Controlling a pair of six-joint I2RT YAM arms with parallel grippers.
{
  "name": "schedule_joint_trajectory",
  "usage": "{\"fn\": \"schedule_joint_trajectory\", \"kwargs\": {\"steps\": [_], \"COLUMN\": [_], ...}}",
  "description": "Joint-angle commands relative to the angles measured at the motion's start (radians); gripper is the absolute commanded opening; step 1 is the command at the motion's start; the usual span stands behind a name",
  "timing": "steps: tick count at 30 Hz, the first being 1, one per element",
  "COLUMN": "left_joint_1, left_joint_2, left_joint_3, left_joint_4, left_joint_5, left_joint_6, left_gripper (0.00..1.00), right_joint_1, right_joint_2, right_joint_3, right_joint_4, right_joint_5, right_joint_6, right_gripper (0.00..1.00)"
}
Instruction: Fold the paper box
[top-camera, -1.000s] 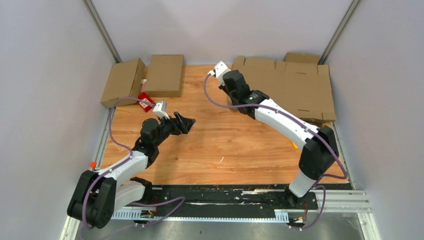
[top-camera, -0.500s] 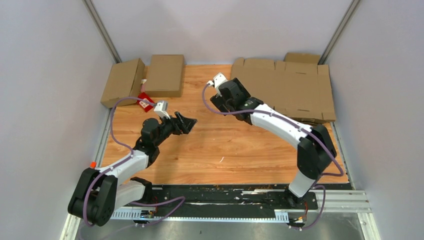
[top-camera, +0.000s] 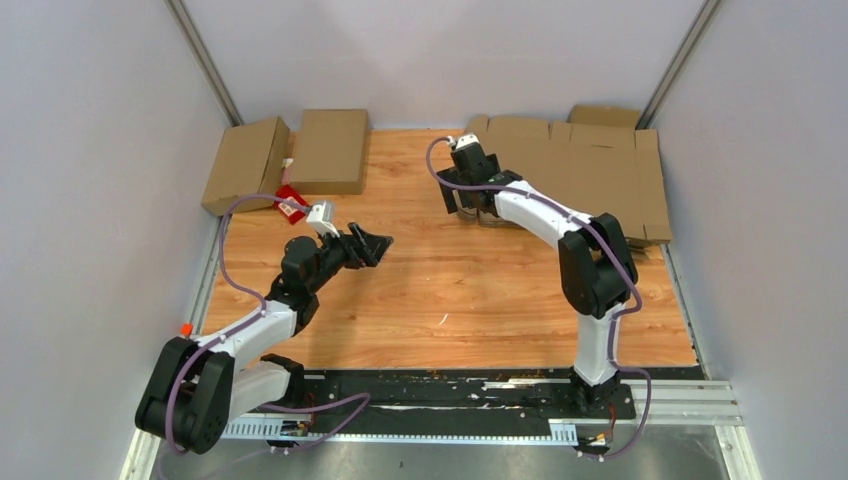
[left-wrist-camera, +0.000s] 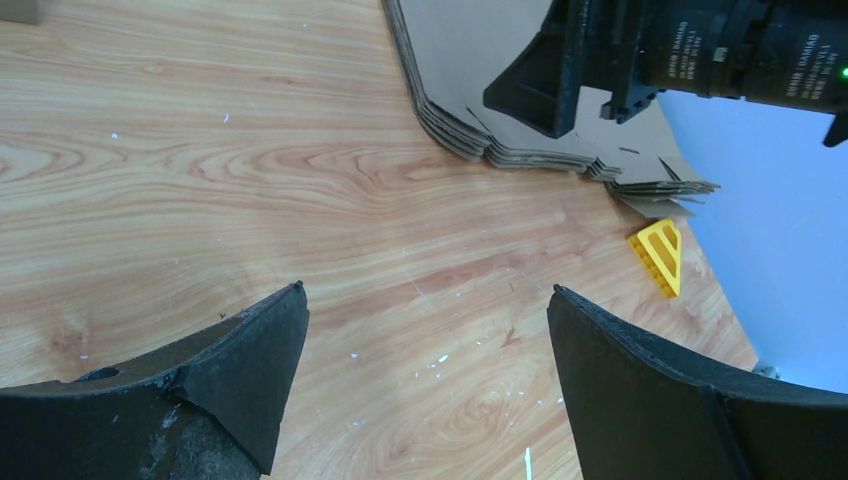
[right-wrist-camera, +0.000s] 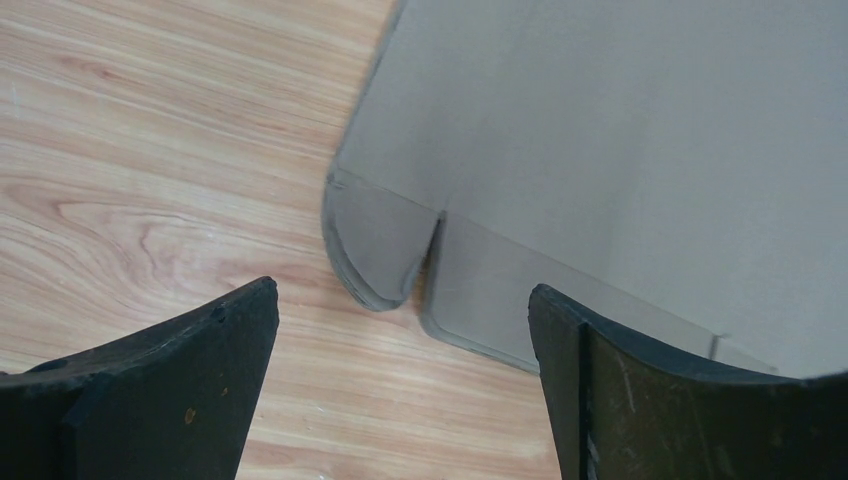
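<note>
Pale grey walls close in a wooden table (top-camera: 450, 300), and a stack of flat cardboard blanks (top-camera: 590, 180) lies on it. This stack is the paper box stock, still unfolded, several sheets deep with notched flaps along its edges. The right gripper (top-camera: 462, 200) hangs over the stack's left-hand near corner with its jaws spread wide and nothing between them. Its wrist camera looks down at a slant between the two dark fingers (right-wrist-camera: 170, 380) onto a rounded flap corner with a narrow slit beside it, and onto bare wood to the left of that flap. Whether the fingers touch the top sheet cannot be told. The left gripper (top-camera: 375, 243) is well to the left of the stack and nearer the arm bases, above bare wood. It points towards the stack, its jaws likewise wide and empty. In its wrist view the stack's layered edge shows as a curve of stacked sheets, with the right arm's black wrist above that edge. A small yellow plastic piece (left-wrist-camera: 660, 255) lies on the wood just beside the ragged flaps at the stack's near end. Across the bare wood to the left of the stack, two brown cartons sit side by side: one carton (top-camera: 245, 163) leans at the table's side, the other carton (top-camera: 330, 150) lies flat. A red tag (top-camera: 290, 203) lies just in front of them.
</note>
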Motion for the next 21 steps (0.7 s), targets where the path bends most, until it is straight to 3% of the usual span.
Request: {"fn": "schedule_joint_trajectory", "kwargs": {"steps": [1,7,13,16,21], "left_joint_1": [-0.003,-0.003,-0.003,-0.003,-0.003], "left_joint_2": [-0.014,-0.015,-0.005,0.004,0.001], "left_joint_3": [0.021,0.022,0.021,0.023,0.022], "left_joint_4": [0.025,0.025,0.03,0.031,0.03], "left_joint_5": [-0.003,-0.001,-0.001,0.0,0.0], "left_joint_6": [0.016,0.017,0.017,0.018,0.019], "left_gripper": [0.97,0.97,0.97,0.97,0.97], "right_joint_1": [-0.019,-0.047,-0.086,-0.105,-0.128], "right_joint_2": [0.053,0.137,0.185,0.19,0.181], "right_joint_3": [0.058,0.114,0.132,0.128,0.121], "right_joint_4": [0.062,0.055,0.056,0.058,0.046], "right_joint_5": [-0.082,-0.08,-0.107,-0.137,-0.186], "right_joint_6": [0.103,0.15,0.201,0.206,0.208], "right_gripper": [0.95,0.94,0.83,0.73,0.71]}}
